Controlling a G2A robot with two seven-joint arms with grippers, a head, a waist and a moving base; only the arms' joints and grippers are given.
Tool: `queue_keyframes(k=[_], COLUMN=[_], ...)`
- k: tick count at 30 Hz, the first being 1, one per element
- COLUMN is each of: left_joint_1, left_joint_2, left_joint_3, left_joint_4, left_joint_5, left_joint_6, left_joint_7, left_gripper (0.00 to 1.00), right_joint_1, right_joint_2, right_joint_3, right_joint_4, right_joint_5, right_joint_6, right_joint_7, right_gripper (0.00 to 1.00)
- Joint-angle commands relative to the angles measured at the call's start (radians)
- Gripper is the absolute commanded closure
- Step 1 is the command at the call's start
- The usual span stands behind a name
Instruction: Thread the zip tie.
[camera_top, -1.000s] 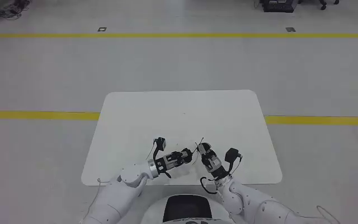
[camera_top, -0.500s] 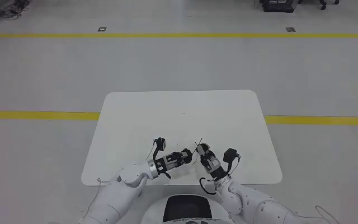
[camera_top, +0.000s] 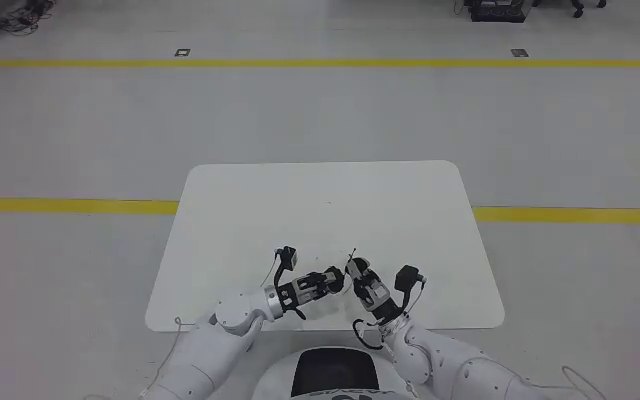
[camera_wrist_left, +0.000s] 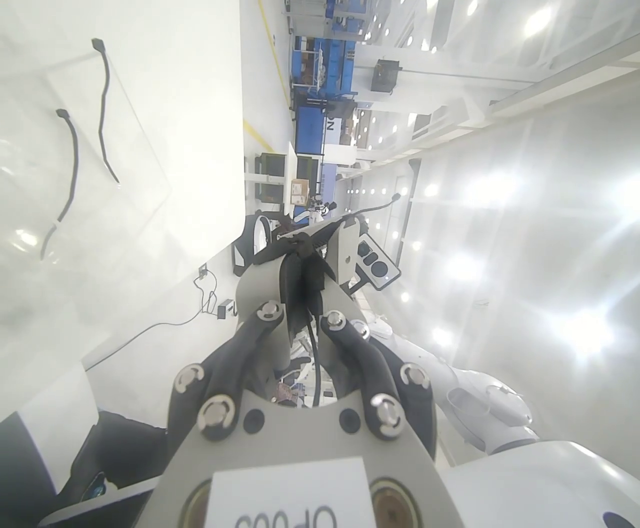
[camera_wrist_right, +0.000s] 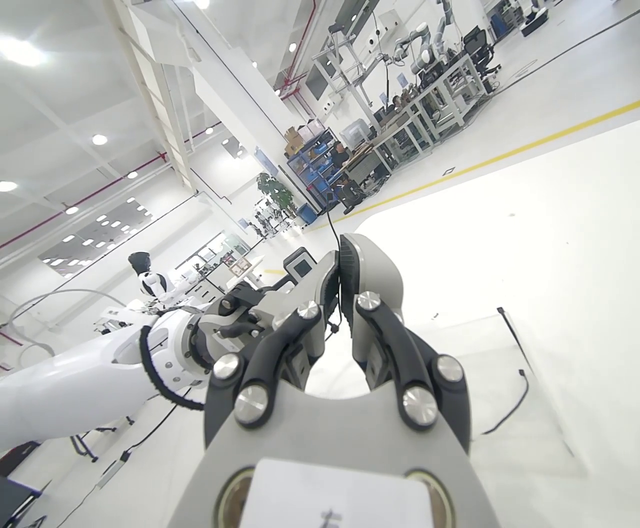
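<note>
Zip tie (camera_top: 350, 257): one, pinched in the clenched right claw (camera_top: 353, 270), lower centre, long axis up-frame, free end up. Left claw (camera_top: 336, 281) clenched beside it, contents unclear. Two spare ties (camera_wrist_left: 103, 115) lie on the desk (camera_top: 330, 200).

White round-cornered table (camera_top: 400, 200) on pale floor (camera_top: 320, 110) with yellow lines (camera_top: 320, 63)
</note>
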Motion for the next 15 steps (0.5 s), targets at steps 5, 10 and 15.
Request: queue_keyframes(k=[5,10,15], left_joint_1=[-0.003,-0.001,0.0], left_joint_2=[0.004,0.009,0.012], left_joint_3=[0.007,0.007,0.01], left_joint_4=[-0.002,-0.008,-0.012], left_joint_5=[-0.006,-0.013,-0.017], left_joint_6=[0.0,0.0,0.0], left_joint_7=[0.002,0.004,0.006], left_gripper=[1.0,1.0,1.0], right_joint_1=[0.01,0.012,0.008], right_joint_2=[0.0,-0.001,-0.002], right_joint_3=[-0.015,-0.012,-0.003], right_joint_4=[-0.002,0.021,0.041], right_joint_5=[0.003,0.015,0.012], right_joint_6=[0.0,0.0,0.0], right_joint_7=[0.01,0.001,-0.007], right_gripper=[1.0,1.0,1.0])
